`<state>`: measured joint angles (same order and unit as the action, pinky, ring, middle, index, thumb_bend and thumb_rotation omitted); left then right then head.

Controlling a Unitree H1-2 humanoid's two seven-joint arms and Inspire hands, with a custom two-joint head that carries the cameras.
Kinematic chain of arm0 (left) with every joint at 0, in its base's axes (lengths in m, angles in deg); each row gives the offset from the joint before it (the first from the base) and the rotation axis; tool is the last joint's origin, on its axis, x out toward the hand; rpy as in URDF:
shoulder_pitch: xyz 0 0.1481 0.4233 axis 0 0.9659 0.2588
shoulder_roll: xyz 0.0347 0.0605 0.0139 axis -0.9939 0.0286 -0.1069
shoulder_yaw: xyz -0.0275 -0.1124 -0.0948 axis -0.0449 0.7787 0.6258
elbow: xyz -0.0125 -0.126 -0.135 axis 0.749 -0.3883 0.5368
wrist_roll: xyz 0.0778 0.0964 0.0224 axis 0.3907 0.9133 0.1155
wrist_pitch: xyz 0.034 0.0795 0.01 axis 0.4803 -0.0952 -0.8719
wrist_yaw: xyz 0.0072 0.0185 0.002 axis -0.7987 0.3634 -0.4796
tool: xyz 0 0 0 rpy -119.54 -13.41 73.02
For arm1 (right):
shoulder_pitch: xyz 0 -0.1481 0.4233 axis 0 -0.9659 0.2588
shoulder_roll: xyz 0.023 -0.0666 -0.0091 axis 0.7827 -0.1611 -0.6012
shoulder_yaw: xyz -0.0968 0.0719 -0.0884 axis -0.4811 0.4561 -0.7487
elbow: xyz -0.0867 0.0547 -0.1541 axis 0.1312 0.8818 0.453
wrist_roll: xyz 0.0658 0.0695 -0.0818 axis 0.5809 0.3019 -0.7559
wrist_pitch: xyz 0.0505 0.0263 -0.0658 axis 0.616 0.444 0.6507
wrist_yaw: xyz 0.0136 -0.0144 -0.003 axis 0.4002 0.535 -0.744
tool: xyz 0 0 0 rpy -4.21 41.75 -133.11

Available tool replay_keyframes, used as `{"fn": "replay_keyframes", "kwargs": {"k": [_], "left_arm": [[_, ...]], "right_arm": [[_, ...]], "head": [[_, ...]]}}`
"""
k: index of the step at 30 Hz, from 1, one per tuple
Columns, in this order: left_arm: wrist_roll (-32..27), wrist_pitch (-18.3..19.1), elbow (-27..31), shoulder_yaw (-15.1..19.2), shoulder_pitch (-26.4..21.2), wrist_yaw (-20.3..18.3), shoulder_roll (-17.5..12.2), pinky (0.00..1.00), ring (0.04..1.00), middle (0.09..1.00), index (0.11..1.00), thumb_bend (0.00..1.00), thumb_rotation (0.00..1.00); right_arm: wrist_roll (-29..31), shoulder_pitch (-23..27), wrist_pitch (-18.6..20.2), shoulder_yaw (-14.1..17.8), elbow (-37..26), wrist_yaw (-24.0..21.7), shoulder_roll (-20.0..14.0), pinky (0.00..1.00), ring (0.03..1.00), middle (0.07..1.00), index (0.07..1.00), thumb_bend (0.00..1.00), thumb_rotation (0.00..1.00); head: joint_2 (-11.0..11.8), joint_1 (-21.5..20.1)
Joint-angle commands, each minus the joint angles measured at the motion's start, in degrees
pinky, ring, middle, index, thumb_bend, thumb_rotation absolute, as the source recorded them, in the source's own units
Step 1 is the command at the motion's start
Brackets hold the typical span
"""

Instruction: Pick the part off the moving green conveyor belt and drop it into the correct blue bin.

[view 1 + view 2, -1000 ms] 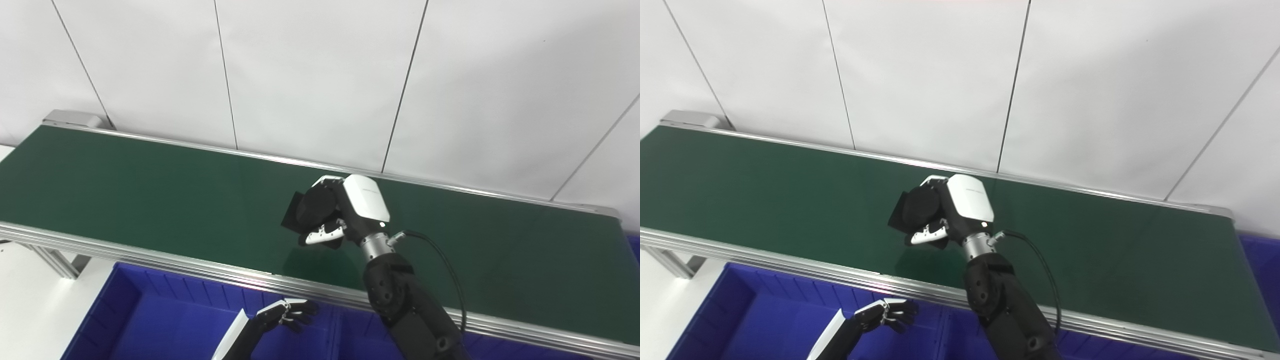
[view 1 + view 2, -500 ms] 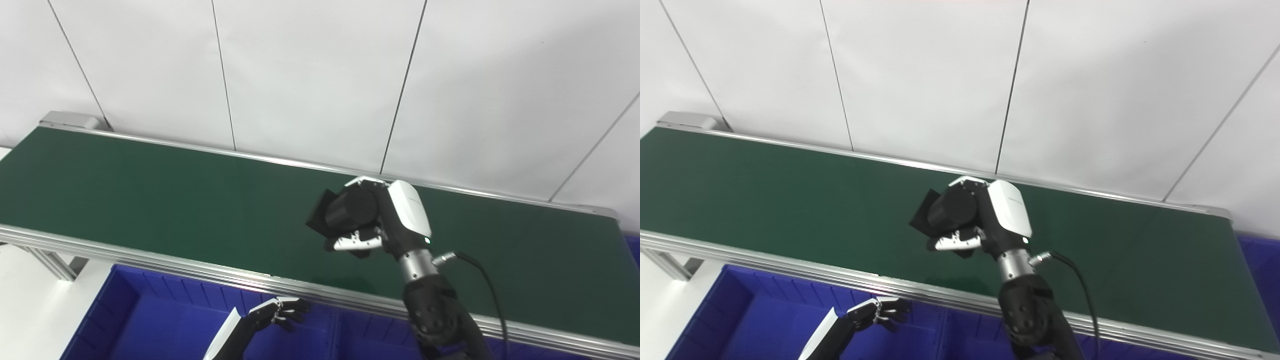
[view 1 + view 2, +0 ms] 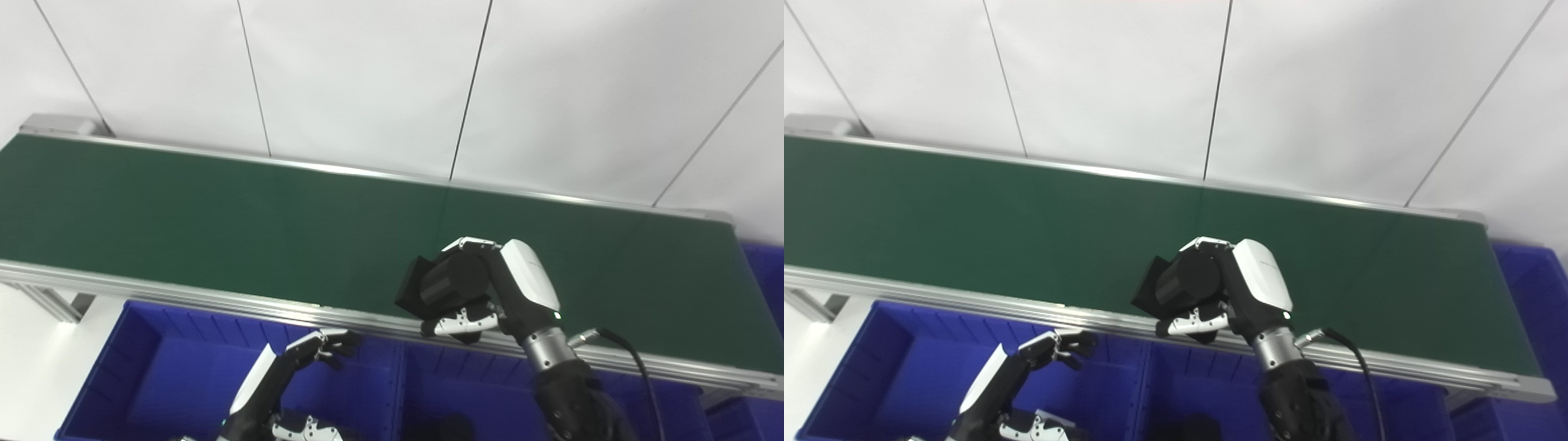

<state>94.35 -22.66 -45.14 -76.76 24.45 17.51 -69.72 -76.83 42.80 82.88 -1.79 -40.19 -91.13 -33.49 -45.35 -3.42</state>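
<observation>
My right hand (image 3: 493, 294) is shut on the part (image 3: 436, 285), a black cylinder with a square flange. It holds the part in the air over the near rail of the green conveyor belt (image 3: 214, 208), just above the back edge of the middle blue bin (image 3: 484, 383). My left hand (image 3: 317, 346) hovers low over the left blue bin (image 3: 165, 367) with its fingers loosely curled and nothing in them.
A dark object (image 3: 450, 425) lies at the bottom of the middle bin. Another blue bin (image 3: 1534, 275) shows past the belt's right end. A white panelled wall stands behind the belt. A divider wall (image 3: 401, 392) separates the left and middle bins.
My right hand has carried the part right and toward me, from mid-belt to the near rail. The camera has tilted down, showing more of the bins. The left hand has barely moved.
</observation>
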Motion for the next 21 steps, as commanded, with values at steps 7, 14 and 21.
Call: {"fn": "replay_keyframes", "kwargs": {"k": [7,14,21], "left_arm": [[-3.2,-2.2,3.6,3.1,1.0,-3.5,-1.8,0.58,0.675,0.739,0.738,0.92,0.31],[-4.6,-2.2,5.9,6.6,2.1,-7.8,-2.1,0.60,0.705,0.759,0.743,0.92,0.31],[-6.3,-1.2,7.3,9.8,2.9,-11.6,-1.3,0.63,0.726,0.764,0.747,0.94,0.31]], "right_arm": [[-0.2,-4.9,2.4,0.7,-6.6,-4.2,-2.2,0.29,0.399,0.499,0.521,0.52,0.00],[-0.6,-6.9,5.6,0.8,-8.9,-9.0,-3.0,0.29,0.399,0.495,0.524,0.52,0.00],[0.3,-7.8,8.2,0.7,-9.1,-13.8,-5.5,0.33,0.413,0.503,0.512,0.52,0.00]], "head": [[-3.1,-6.2],[-6.1,-9.4],[-7.6,-10.6]]}}
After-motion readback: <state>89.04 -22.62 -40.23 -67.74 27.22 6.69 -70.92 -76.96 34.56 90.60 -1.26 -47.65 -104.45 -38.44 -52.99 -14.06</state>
